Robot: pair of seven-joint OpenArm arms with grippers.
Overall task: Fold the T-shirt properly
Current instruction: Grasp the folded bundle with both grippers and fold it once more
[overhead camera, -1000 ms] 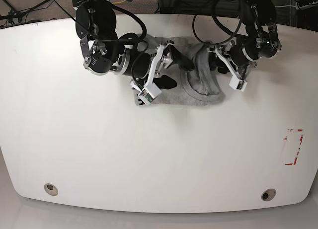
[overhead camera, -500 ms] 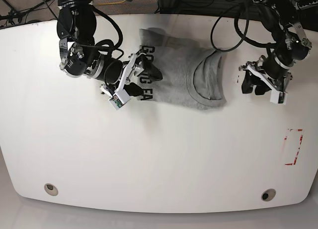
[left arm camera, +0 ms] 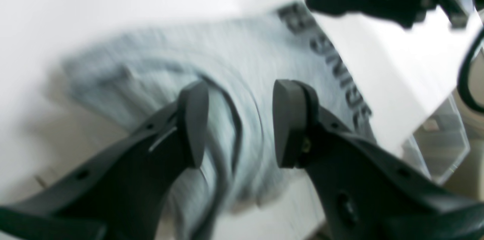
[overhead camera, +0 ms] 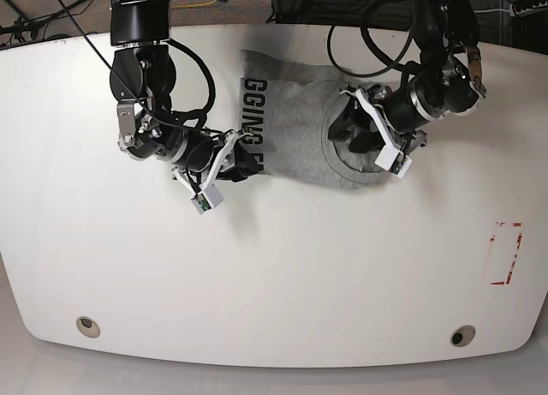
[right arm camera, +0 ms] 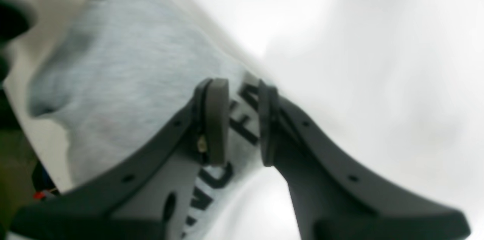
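hovering over the shirt (overhead camera: 295,121): left gripper (left arm camera: 240,123) jaws apart at collar, right gripper (right arm camera: 242,123) jaws slightly apart at lettered edge.

Both arms raised and angled inward, left fingers (left arm camera: 193,123) apart, right fingers (right arm camera: 217,121) narrowly parted.

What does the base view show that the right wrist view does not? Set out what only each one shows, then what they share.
Only the base view shows the whole white table, the red marking near its edge, the left gripper over the shirt's collar, and both arms.

Only the right wrist view shows the right gripper close up, its jaws slightly apart over the printed edge, nothing clamped between them.

Both show the grey T-shirt lying on the table with its dark lettering.
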